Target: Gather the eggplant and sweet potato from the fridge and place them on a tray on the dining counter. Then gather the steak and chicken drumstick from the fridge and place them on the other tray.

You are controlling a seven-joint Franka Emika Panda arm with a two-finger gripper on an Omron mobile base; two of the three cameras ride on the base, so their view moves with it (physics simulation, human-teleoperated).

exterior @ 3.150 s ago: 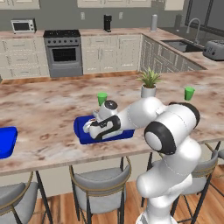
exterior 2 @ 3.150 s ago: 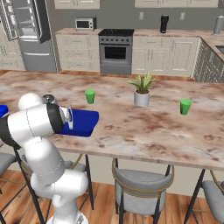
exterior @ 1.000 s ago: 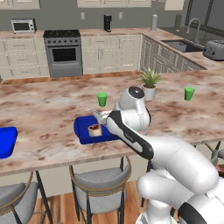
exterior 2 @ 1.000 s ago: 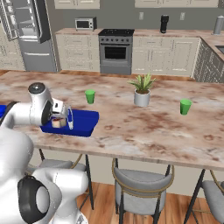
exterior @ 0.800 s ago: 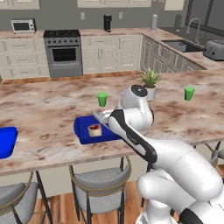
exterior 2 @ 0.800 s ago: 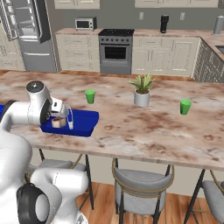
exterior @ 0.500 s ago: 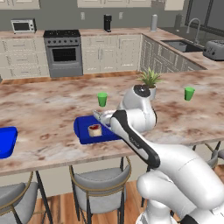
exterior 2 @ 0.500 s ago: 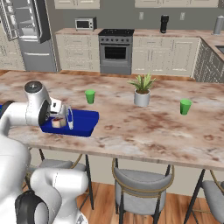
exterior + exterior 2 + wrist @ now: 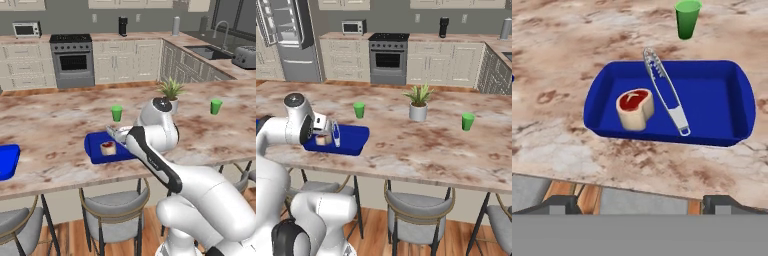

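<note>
Blue tray (image 9: pixel 732 100) sitting near dining counter (image 9: pixel 587 30) edge, holding steak (image 9: pixel 635 108) beside silver tongs (image 9: pixel 664 90). Gripper (image 9: pixel 333 134) hovering, jaws spread, empty.

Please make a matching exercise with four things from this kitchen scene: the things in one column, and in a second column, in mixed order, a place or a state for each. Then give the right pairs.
Things:
1. steak
2. silver tongs
3. potted plant
4. gripper

Places or states:
A. open, holding nothing
B. stands on the dining counter, between two green cups
C. lies at the left end of the blue tray
D. lies slantwise across the middle of the tray

Pairs: 1-C, 2-D, 3-B, 4-A
</note>
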